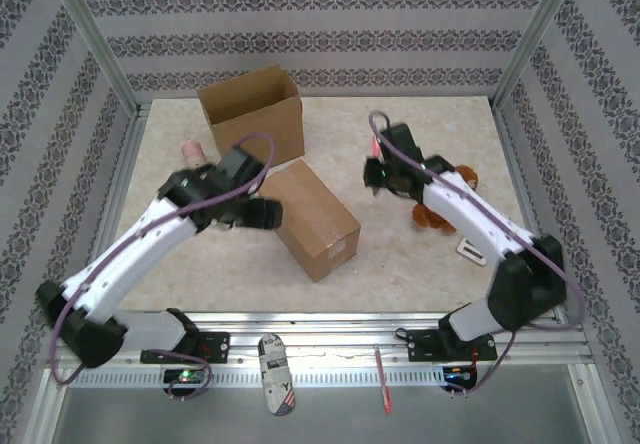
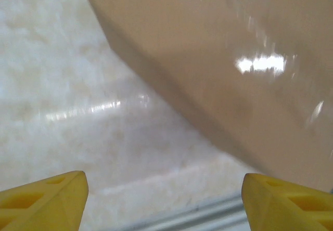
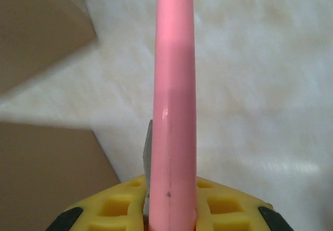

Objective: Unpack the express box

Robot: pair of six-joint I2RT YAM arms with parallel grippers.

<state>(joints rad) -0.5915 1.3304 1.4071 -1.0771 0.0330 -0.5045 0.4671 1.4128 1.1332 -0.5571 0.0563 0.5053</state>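
While left jaws gape beside closed box [image 1: 315,219] edge | right jaws clamp pink tool [image 3: 173,111]; table [image 1: 400,264] between

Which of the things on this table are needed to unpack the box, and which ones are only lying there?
For the job:
closed box
pink knife in the right end effector

Seemingly lying about:
open box
orange things
white tag
pink tube

Bright even overhead light, glare streak on box [image 2: 234,85], 2 wrist views soft, perhaps motion-blurred
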